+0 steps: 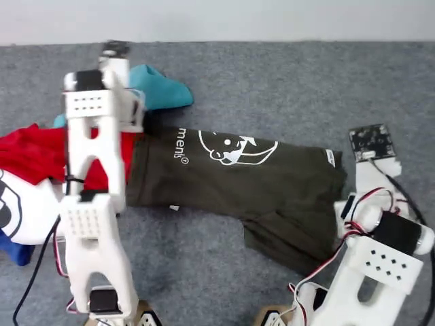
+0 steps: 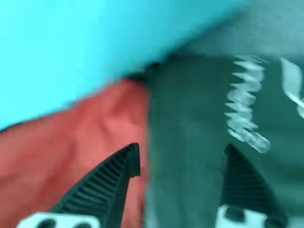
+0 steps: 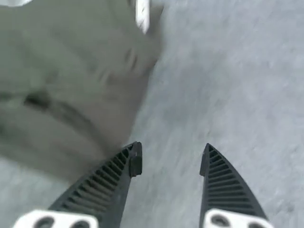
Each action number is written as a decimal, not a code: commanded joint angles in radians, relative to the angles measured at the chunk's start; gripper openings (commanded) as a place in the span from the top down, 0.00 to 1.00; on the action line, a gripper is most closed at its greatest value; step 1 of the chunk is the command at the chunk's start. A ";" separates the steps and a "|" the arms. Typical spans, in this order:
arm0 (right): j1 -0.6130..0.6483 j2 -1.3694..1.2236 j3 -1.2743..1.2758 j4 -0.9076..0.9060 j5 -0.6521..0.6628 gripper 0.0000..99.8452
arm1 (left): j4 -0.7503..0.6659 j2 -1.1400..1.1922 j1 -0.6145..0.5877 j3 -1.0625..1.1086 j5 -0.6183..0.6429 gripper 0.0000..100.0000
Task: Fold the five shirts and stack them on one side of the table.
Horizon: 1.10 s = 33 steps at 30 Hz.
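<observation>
At the far left of the grey worktop three shirts lie bunched together. A red shirt is crumpled at the edge. A white shirt with a dark print touches it on the near side. A blue shirt pokes out from under the white one.

The left arm stretches from the near edge across this heap towards the far side. A teal shirt lies crumpled by its far end, touching the red shirt. In the wrist view the left gripper hangs over the seam where the red shirt meets the dark shirt. Its fingers are spread apart and hold nothing, one above red cloth and the other above dark cloth.

The dark shirt lies across the middle of the worktop with its white print facing up. It is mostly flat, and its left end meets the red shirt beneath the arm. A rumpled flap sticks out at its near right corner.

The right arm stands at the near right, just beside the dark shirt's right edge. The right gripper has its fingers partly open over bare worktop. One finger is close to the shirt's edge, and nothing is between them.
</observation>
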State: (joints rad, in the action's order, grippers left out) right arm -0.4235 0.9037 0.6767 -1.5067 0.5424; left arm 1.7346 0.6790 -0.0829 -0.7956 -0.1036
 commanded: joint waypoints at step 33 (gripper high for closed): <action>0.039 0.018 0.652 0.421 0.193 0.92 | 0.018 -0.566 0.598 0.924 -0.238 0.73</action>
State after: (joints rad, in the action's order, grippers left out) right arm -0.3897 0.9053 1.3303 -1.1047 0.7311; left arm 1.7254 0.1695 0.5079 0.1281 -0.3337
